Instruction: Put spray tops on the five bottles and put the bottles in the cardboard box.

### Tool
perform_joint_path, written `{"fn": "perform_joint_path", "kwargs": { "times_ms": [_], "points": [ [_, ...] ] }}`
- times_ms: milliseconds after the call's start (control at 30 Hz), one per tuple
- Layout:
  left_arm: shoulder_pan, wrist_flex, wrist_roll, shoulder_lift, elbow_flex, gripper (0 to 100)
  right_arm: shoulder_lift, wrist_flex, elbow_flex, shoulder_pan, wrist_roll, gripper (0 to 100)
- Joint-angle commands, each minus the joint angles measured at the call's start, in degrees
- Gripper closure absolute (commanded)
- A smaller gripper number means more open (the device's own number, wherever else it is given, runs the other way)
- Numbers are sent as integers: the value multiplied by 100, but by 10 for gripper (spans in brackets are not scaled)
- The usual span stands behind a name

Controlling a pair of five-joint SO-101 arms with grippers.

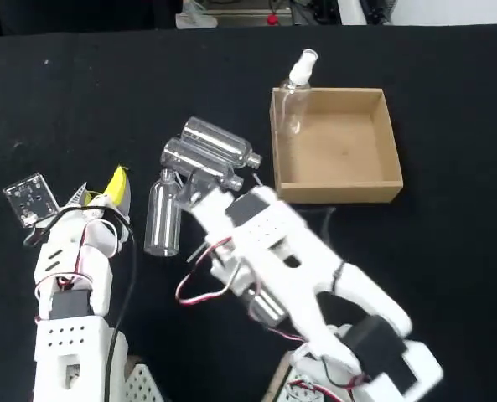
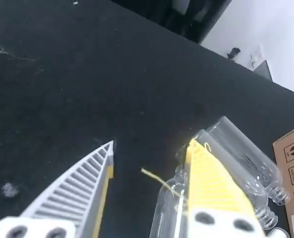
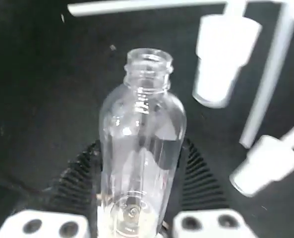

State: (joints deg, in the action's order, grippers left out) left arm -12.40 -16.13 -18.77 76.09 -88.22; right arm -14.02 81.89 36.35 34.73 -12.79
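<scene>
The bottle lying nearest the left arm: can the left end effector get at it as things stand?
Probably yes. The left end effector is open, and the bottle lies just beside it, with bare table between them.

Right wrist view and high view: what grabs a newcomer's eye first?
The right tool is clamped on a clear uncapped bottle, with loose white spray tops beyond it. In the high view, one topped bottle stands at a far corner of the cardboard box, and three bare bottles lie beside it.

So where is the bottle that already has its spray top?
In the high view the capped bottle stands at the upper-left corner of the cardboard box, seemingly inside it, right of the bare bottles on the table.
</scene>
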Motion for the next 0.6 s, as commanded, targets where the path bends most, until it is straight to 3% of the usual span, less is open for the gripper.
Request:
{"fn": "perform_joint_path", "kwargs": {
  "times_ms": [0,133,333,467,567],
  "points": [
    [-4,123,-35,44,356,770,-822,1134,-866,-888,-695,972],
    [-4,132,-35,44,347,770,-1455,1846,-1508,-2541,-1749,972],
    [-4,132,-26,44,338,770,-1763,1705,-1411,-5952,-3622,970],
    [4,132,-26,44,330,770,-1499,703,-971,-7912,-4448,970],
    [4,132,-26,44,330,770,-998,-536,-488,-8897,-4703,969]
  ]
}}
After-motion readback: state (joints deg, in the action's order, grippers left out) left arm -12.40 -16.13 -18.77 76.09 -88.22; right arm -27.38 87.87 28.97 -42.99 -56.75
